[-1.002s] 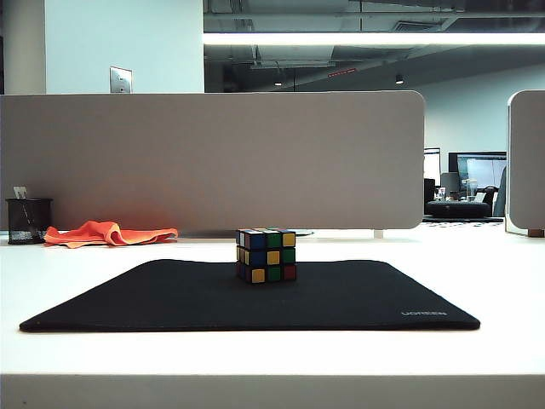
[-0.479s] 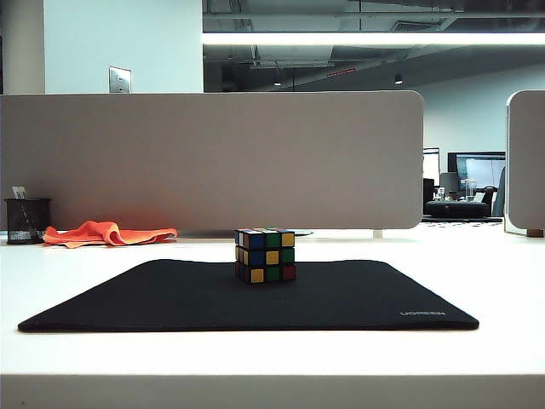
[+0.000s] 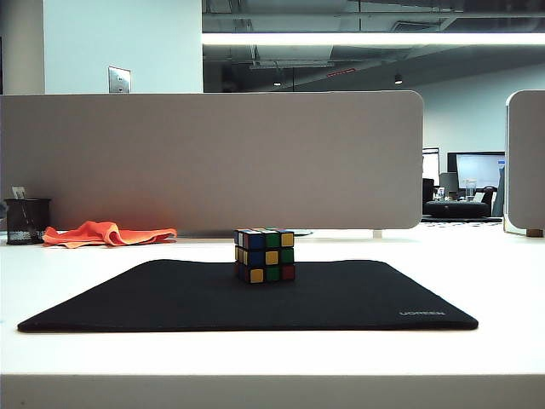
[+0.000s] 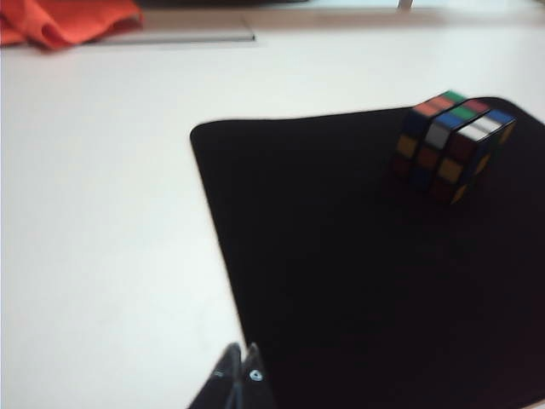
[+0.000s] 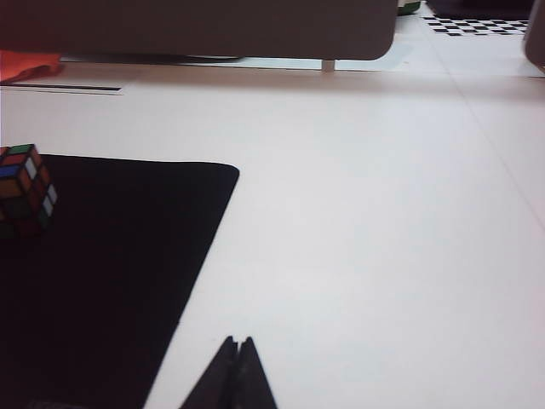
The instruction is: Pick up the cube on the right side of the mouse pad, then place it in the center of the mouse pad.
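The cube (image 3: 266, 256), black-edged with blue, yellow, green and red stickers, stands on the black mouse pad (image 3: 170, 298) about midway across it, toward its far edge. Neither gripper shows in the exterior view. The left wrist view has my left gripper (image 4: 241, 351) shut and empty over the table beside the pad (image 4: 341, 281) edge, well short of the cube (image 4: 450, 145). My right gripper (image 5: 239, 341) is shut and empty over the white table just off the pad (image 5: 102, 281). It is far from the cube (image 5: 25, 187).
An orange cloth (image 3: 109, 233) and a black mesh pen holder (image 3: 27, 221) lie at the back left. A grey partition (image 3: 213, 162) runs behind the table, with another panel (image 3: 526, 162) at the far right.
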Controlling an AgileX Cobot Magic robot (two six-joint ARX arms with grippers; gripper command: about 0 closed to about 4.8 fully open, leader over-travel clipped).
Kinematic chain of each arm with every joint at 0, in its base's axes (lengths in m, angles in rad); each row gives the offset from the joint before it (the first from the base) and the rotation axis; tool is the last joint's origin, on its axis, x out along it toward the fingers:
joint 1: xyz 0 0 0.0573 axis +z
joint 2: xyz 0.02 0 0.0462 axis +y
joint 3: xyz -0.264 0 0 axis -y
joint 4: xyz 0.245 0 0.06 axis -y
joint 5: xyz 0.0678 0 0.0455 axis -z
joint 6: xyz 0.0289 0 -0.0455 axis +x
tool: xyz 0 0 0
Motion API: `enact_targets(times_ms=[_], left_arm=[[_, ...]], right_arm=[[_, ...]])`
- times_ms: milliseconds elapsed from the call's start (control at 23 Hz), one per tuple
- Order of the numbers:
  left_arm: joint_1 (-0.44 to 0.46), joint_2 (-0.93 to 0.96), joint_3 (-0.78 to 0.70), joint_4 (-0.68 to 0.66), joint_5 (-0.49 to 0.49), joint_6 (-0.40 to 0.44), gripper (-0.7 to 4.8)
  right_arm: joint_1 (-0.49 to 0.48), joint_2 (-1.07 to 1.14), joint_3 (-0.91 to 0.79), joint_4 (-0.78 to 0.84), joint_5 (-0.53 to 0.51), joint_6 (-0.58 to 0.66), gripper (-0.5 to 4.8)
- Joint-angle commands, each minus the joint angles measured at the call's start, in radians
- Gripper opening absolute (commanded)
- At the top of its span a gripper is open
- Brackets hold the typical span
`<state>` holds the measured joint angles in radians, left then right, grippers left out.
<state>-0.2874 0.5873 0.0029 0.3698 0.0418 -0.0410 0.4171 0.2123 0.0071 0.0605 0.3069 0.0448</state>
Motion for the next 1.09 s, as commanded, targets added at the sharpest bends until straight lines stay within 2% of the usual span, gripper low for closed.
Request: enact_targets(times_ms=[44,218,305,566,784,915,1089], left_arm=[[-0.061,-0.063,0.004,-0.008,0.001,0.004,-0.06],[-0.068,-0.289,0.004,-0.078,0.031,0.004,-0.06],[-0.069,-0.370,0.004,-0.069,0.030,0.004,-0.06],[-0.068,-0.438,0.004,-0.074,0.026,0.004,-0.06],[-0.058,-0.512,0.004,-0.117,0.030,0.003,-0.06],[-0.005,-0.568,0.004,-0.136,0.034,0.004,-0.05],[0.095,-0.585,0.004,-0.129,0.032,0.004,-0.05]], right_arm=[[0.000,0.001,-0.006,0.011,0.001,0.000,-0.05],[-0.002,-0.023,-0.006,0.003,0.008,0.000,-0.05],[-0.002,-0.056,-0.006,-0.008,0.005,0.000,-0.05],[-0.002,-0.217,-0.006,-0.026,0.007,0.000,-0.05],[-0.038,-0.214,-0.006,-0.013,0.005,0.000,-0.05],[-0.089,-0.214,-0.006,-0.013,0.005,0.000,-0.05],[-0.204,-0.214,-0.006,-0.011,0.005,0.000,-0.05]])
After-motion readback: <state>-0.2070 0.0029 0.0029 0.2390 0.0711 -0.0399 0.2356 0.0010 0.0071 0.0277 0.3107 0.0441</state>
